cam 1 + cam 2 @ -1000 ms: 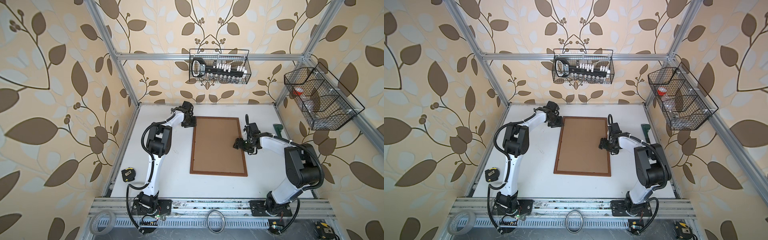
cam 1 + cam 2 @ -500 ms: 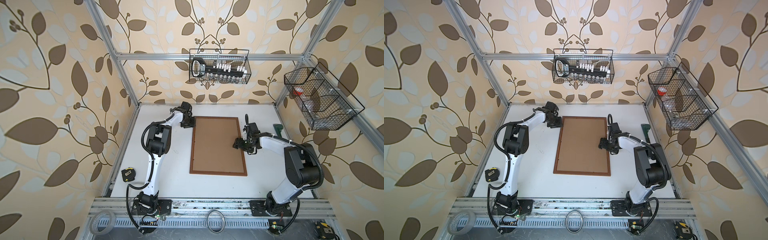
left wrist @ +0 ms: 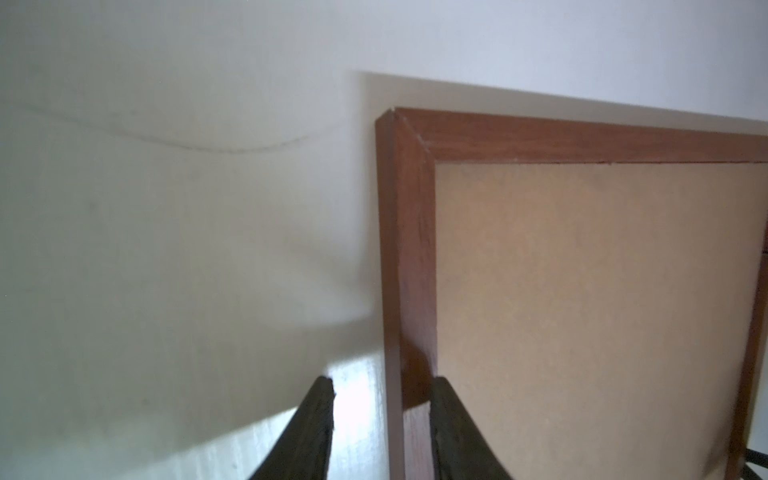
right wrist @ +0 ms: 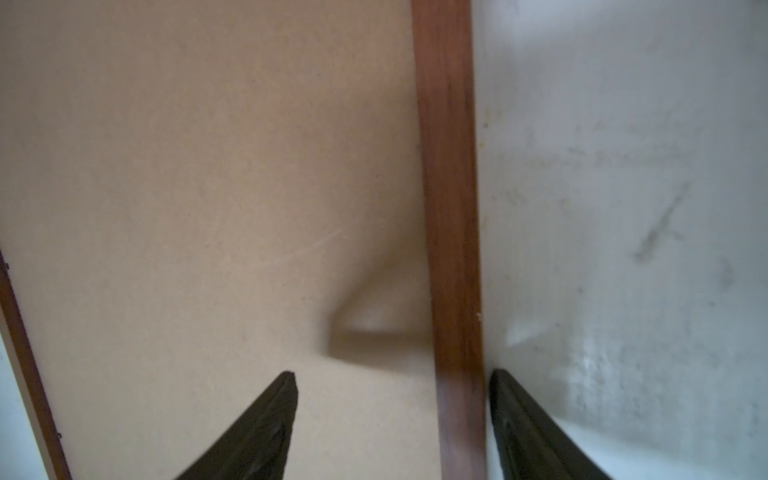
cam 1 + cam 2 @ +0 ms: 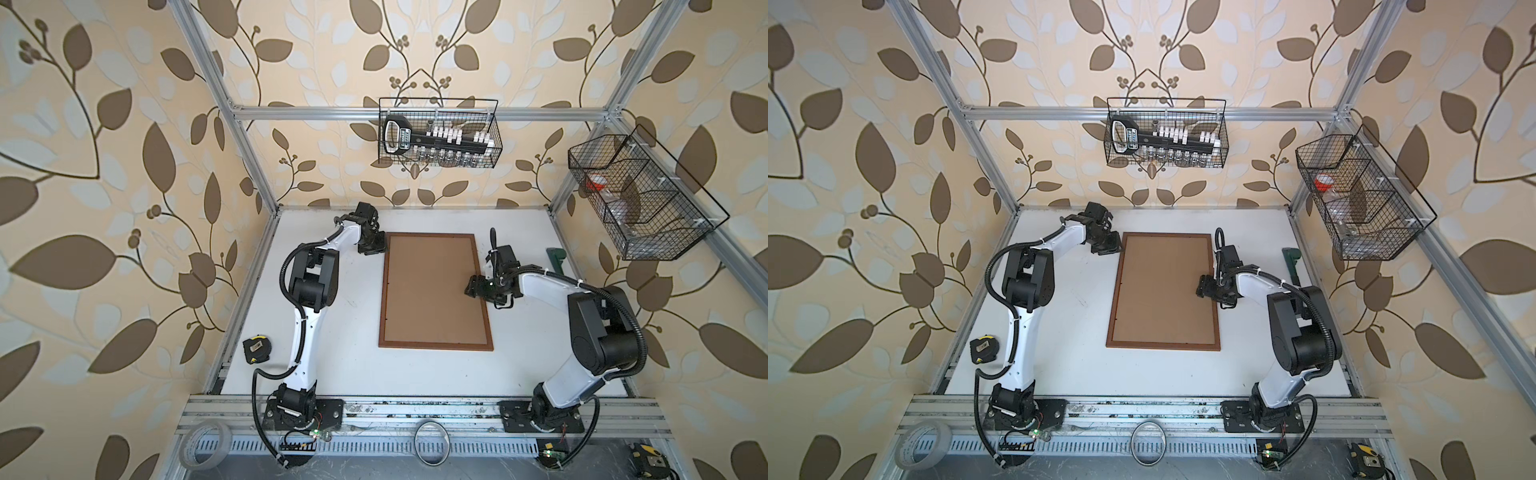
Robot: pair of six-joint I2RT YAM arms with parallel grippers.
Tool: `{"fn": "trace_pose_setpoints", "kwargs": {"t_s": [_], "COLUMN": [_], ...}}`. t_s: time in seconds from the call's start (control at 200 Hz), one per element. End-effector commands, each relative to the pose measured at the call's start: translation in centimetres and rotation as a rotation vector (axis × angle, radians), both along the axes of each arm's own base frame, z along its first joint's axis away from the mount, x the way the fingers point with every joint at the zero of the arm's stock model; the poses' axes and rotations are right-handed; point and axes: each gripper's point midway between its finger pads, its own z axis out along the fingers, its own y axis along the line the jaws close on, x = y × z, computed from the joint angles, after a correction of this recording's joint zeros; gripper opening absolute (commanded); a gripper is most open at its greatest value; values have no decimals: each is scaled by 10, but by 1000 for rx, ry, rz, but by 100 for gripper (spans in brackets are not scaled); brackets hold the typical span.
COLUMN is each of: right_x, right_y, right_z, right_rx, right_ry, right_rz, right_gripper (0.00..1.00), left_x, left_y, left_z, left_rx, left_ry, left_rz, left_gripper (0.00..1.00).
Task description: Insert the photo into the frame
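Note:
The frame (image 5: 434, 346) (image 5: 1163, 346), a thin reddish-brown wooden border, lies flat mid-table in both top views. A plain brown backing board (image 5: 432, 291) fills it. The photo is hidden. My left gripper (image 5: 376, 245) (image 5: 1111, 246) is at the frame's far left corner. In the left wrist view it (image 3: 384, 386) is open astride the frame's border (image 3: 409, 249), one finger over the board (image 3: 582, 291), the other apart over the table. My right gripper (image 5: 473, 286) (image 5: 1203, 286) is wide open astride the right border (image 4: 446, 166), as the right wrist view (image 4: 393, 376) shows.
A yellow-black tape measure (image 5: 257, 350) lies near the table's left edge. A green tool (image 5: 555, 259) lies at the right edge. Wire baskets hang on the back wall (image 5: 438, 133) and right wall (image 5: 640, 203). A tape roll (image 5: 206, 446) and a ring (image 5: 432, 446) sit on the front rail.

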Motion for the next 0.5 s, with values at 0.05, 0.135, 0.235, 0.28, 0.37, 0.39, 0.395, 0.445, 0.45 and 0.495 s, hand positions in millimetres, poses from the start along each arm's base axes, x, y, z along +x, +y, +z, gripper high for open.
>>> {"fn": "trace_pose_setpoints", "kwargs": {"t_s": [0.05, 0.135, 0.235, 0.28, 0.37, 0.39, 0.395, 0.445, 0.45, 0.495], "right_x": [-12, -11, -12, -11, -11, -12, -12, -12, -12, -12], "right_y": [2, 2, 1, 1, 1, 1, 1, 1, 1, 1], "right_z": [-15, -15, -15, -15, -15, -15, -15, -16, -16, -15], "right_rx": [-6, -9, -11, -12, -12, -11, -11, -13, -13, -12], "right_ry": [68, 68, 66, 65, 66, 68, 68, 67, 67, 66], "right_rz": [24, 22, 23, 22, 22, 23, 23, 22, 22, 23], "right_gripper": [74, 74, 74, 74, 74, 74, 74, 74, 74, 74], "left_x": [7, 5, 2, 1, 1, 1, 1, 0, 0, -1], "left_y": [2, 5, 6, 7, 6, 5, 5, 3, 3, 1], "left_z": [49, 39, 31, 29, 27, 28, 28, 28, 28, 29], "left_rx": [-86, -64, -47, -43, -41, -41, -41, -39, -38, -38], "left_ry": [-83, -65, -47, -43, -41, -42, -43, -42, -42, -44], "left_rz": [-4, -9, -16, -16, -20, -23, -23, -27, -28, -36], "left_gripper": [41, 40, 38, 38, 37, 37, 37, 37, 37, 37]}}
